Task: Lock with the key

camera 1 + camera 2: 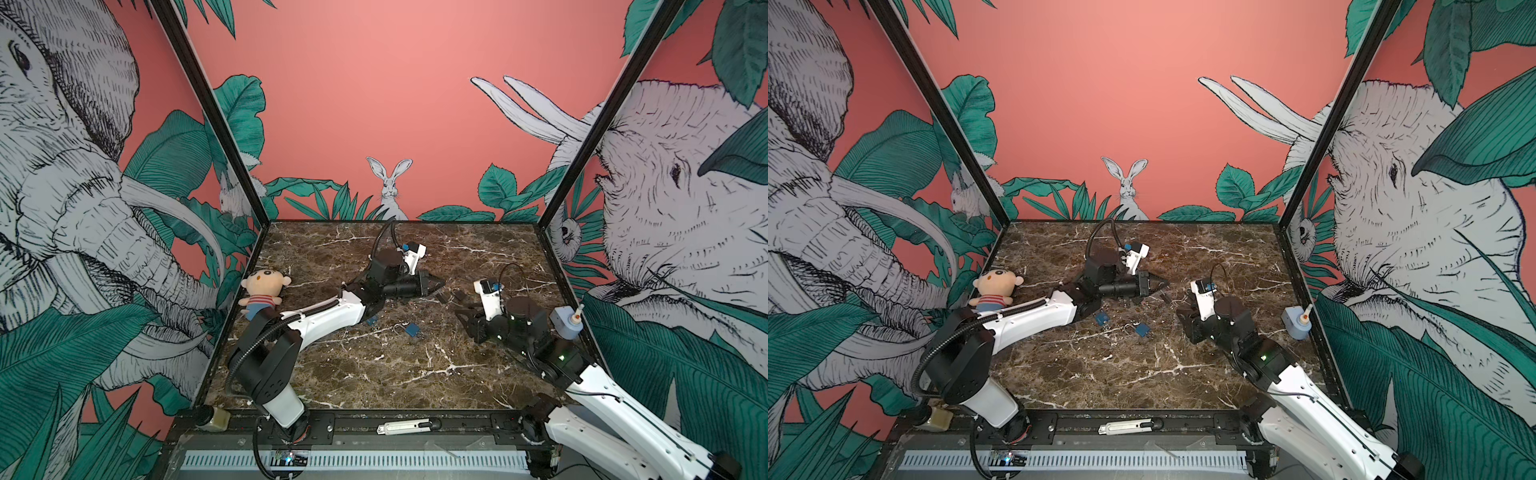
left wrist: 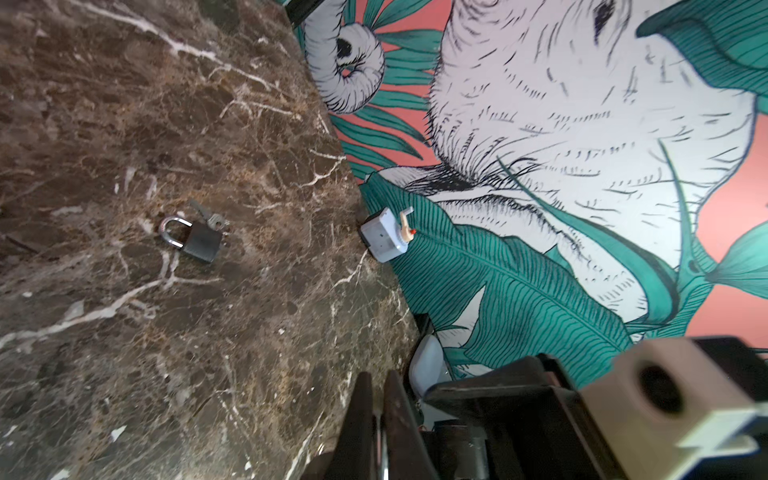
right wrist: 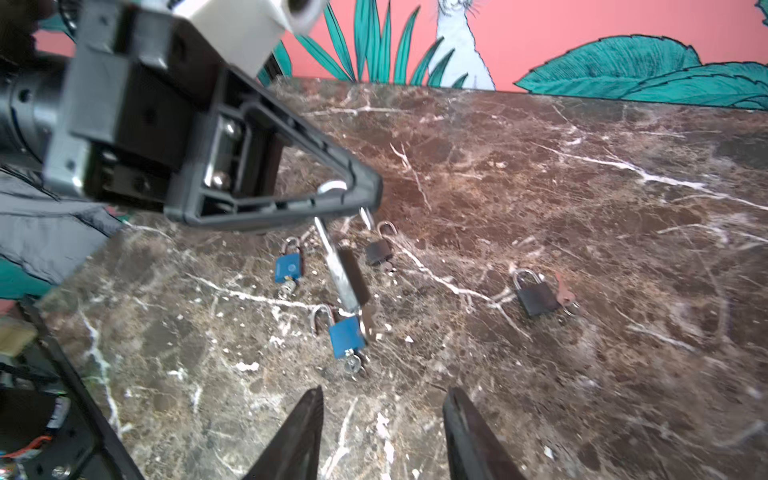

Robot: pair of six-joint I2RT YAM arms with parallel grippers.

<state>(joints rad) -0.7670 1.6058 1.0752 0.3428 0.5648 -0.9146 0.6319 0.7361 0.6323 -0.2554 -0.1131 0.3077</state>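
Observation:
My left gripper (image 2: pixel 379 376) (image 1: pixel 439 285) is shut on the thin silver shackle of a padlock (image 3: pixel 347 274). That padlock hangs edge-on and blurred below its tips in the right wrist view. Something small and metallic shows at the padlock's lower end. Two blue padlocks (image 3: pixel 288 268) (image 3: pixel 347 336) lie on the marble with keys (image 3: pixel 353 365) in their undersides. A black padlock (image 3: pixel 536 297) lies farther off with a reddish key (image 3: pixel 565 296) beside it, and another black one (image 3: pixel 378 251) lies past the held lock. My right gripper (image 3: pixel 385 390) (image 1: pixel 463 316) is open above bare marble, holding nothing.
A plush doll (image 1: pixel 264 291) sits at the table's left edge. A blue-grey bottle (image 1: pixel 566 322) stands against the right wall behind my right arm. A box cutter (image 1: pixel 409 427) lies on the front rail. Printed walls close in three sides.

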